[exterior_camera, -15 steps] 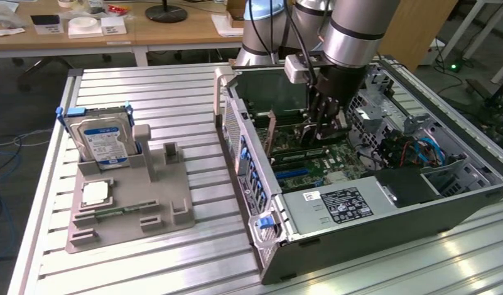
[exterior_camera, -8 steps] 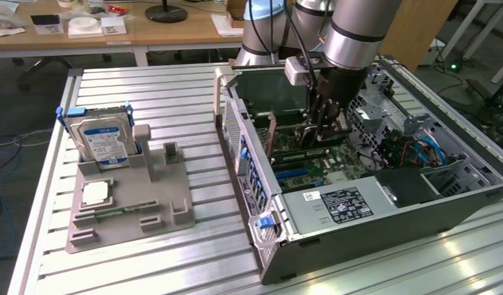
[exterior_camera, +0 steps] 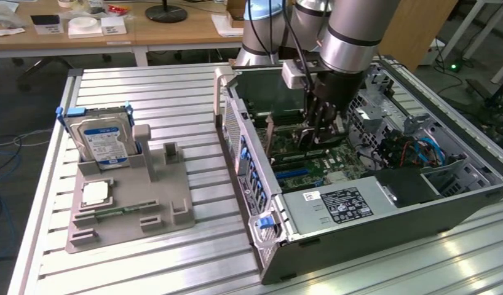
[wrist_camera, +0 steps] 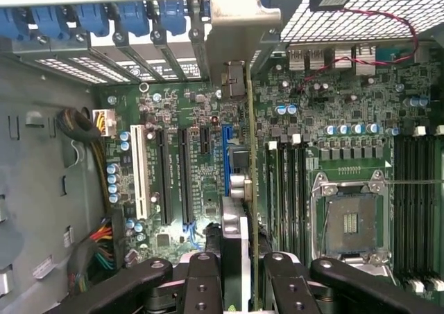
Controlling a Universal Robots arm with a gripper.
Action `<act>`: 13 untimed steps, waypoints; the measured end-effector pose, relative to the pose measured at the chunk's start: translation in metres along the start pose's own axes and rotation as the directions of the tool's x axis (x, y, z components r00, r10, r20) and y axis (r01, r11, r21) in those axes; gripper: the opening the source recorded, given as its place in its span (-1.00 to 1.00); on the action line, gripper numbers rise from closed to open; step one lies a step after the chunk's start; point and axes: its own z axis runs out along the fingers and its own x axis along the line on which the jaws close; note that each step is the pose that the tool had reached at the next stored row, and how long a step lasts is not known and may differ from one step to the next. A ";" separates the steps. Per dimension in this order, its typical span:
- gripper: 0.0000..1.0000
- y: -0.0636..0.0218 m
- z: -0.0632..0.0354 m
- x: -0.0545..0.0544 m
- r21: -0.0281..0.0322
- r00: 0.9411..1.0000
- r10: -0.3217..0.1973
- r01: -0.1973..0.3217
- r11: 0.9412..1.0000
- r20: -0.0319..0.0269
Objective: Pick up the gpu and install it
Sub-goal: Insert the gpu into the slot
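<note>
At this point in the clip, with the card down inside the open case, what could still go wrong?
1. The pincer holds the gpu on edge above the motherboard; if it sits slightly off the blue slot, pressing down could jam it or strain the board.
2. The gpu's bracket end sits close to the case's rear slot covers and could catch there.
3. The pincer's fingers work deep in the computer case, near cables.

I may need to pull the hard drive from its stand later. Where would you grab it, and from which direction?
Probably from above: the hard drive stands upright on edge in the grey stand, lower part hidden by it. Pinch its two broad faces near the exposed top edge.
</note>
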 end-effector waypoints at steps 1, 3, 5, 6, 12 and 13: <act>-0.44 0.0003 0.0010 0.000 0.000 1.000 0.000 0.000 1.000 0.000; -0.44 0.0006 0.0018 0.000 0.000 1.000 0.000 0.000 1.000 0.000; -0.44 0.0017 0.0023 0.000 0.000 1.000 0.000 0.000 1.000 0.000; -0.44 0.0022 0.0025 0.000 0.000 1.000 0.000 0.000 1.000 0.000; -0.44 0.0022 0.0073 0.004 0.000 1.000 0.000 0.000 1.000 0.000; -0.44 0.0023 0.0081 0.004 0.000 1.000 0.000 0.000 1.000 0.000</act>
